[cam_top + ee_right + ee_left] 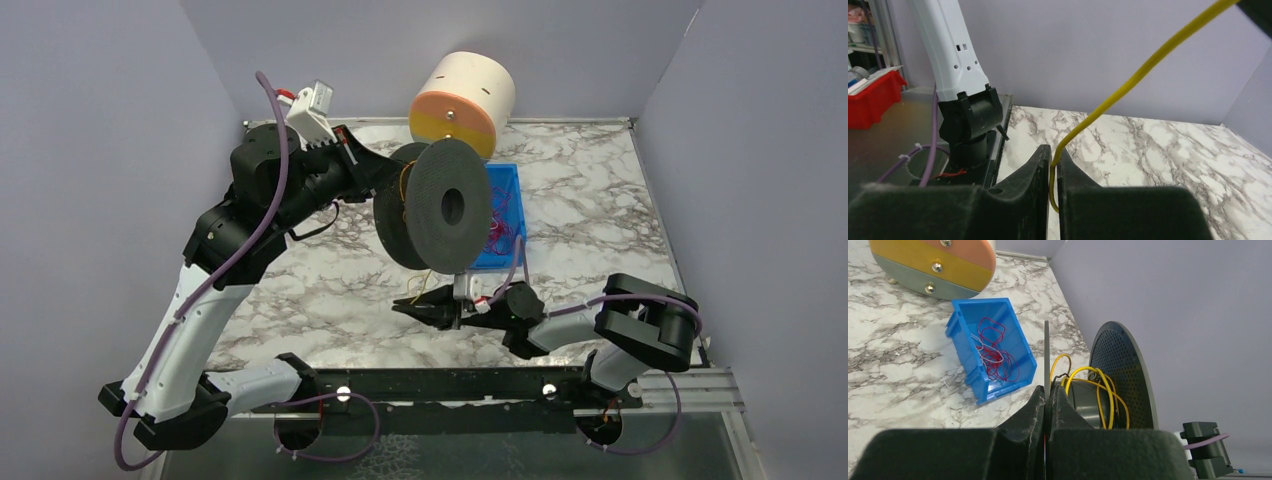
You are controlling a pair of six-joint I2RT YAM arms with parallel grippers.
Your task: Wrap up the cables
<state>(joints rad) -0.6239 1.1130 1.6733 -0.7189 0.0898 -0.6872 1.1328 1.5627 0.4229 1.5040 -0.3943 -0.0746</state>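
Marble table point(320, 290); L gripper point(1047, 395) on spool point(450, 205) rim, beside bin point(508, 185)

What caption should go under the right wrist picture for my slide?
Right hand pinches a yellow cable over the marble table.

Overhead camera looks down; close wrist cameras share the table point(330, 300).

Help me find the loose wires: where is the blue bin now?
Top view: the blue bin sits on the marble table right of centre, partly hidden behind the black spool, just in front of the cream drum.
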